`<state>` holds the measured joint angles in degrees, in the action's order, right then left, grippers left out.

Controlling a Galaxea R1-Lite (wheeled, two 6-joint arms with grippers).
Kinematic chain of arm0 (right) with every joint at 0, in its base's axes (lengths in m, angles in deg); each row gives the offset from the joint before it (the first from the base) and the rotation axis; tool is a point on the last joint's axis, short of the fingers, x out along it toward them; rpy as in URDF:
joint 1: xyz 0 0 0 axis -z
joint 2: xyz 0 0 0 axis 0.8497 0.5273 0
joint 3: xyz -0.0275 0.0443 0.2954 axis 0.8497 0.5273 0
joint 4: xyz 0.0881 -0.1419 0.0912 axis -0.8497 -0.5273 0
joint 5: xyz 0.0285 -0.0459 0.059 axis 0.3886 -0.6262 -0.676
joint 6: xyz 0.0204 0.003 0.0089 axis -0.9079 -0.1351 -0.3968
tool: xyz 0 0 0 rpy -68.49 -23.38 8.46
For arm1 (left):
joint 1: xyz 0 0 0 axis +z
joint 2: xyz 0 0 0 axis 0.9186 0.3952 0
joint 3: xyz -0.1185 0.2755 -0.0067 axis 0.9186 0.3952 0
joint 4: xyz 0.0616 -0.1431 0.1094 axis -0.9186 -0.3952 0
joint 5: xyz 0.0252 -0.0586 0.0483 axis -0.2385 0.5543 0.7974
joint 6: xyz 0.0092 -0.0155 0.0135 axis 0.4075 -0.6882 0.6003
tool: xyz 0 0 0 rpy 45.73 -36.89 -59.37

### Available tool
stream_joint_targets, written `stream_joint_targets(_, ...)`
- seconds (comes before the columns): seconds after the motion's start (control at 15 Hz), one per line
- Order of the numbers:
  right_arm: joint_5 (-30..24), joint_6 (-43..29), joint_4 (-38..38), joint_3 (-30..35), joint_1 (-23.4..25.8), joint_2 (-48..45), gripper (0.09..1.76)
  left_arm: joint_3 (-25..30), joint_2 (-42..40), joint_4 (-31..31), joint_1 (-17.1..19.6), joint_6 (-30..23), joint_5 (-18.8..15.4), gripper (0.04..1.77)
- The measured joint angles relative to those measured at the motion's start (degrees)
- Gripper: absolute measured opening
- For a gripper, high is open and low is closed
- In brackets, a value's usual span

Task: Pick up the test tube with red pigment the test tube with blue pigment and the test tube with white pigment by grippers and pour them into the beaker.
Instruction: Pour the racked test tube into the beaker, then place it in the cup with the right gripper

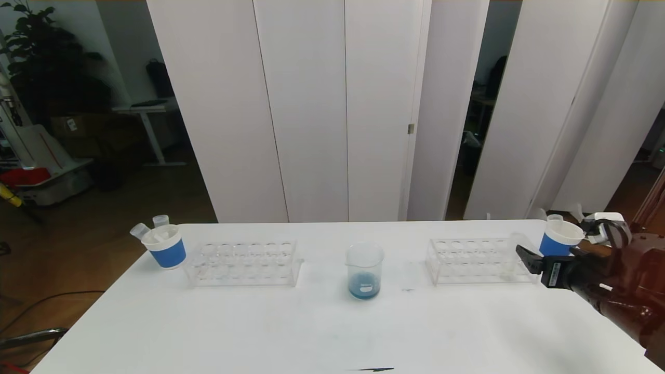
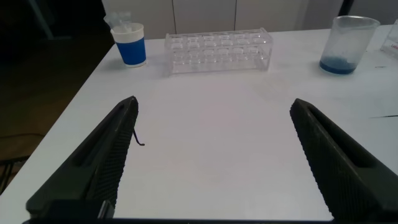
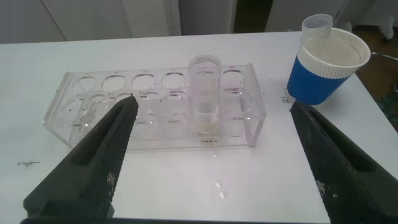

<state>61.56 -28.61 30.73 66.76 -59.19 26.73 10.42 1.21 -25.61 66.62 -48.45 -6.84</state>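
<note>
Blue liquid: a shallow layer sits in the bottom of the beaker [image 1: 365, 270], which stands on the white table [image 1: 311, 327] between the two racks.
Beakers: one, with a small white mark on its side.
Racks: two clear plastic ones, the left rack [image 1: 243, 262] near the left cup, the right rack [image 1: 480, 261] just beside the right cup.
Cups: two white paper cups with a blue band; the left cup [image 1: 165, 245] has two tube ends sticking out, the right cup [image 1: 558, 237] has one.
Tubes in racks: one clear, nearly colourless tube [image 3: 204, 96] stands upright in the right rack; whether it holds white liquid I cannot tell. The left rack's holes look unfilled.
Right gripper [image 3: 211, 171]: fingers spread wide, holding nothing, low over the table just in front of the right rack; the upright tube lies ahead, between the lines of the two fingers, untouched.
Left gripper [image 2: 214, 165]: fingers wide apart, holding nothing, over bare table well short of the left rack and beaker.
</note>
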Motion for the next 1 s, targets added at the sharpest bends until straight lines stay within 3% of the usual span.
stream_joint_targets(0.27, 0.02, 2.49, 5.6, -0.96, -0.06, 6.85, 1.75, 0.0, 0.0, 0.02, 0.0, 0.02, 0.0, 1.74)
stream_joint_targets(1.0, -0.3, 2.58, 5.36, -14.47, -1.07, 19.47, 1.75, 0.0, 0.0, -0.01, 0.0, 0.05, 0.0, 1.74)
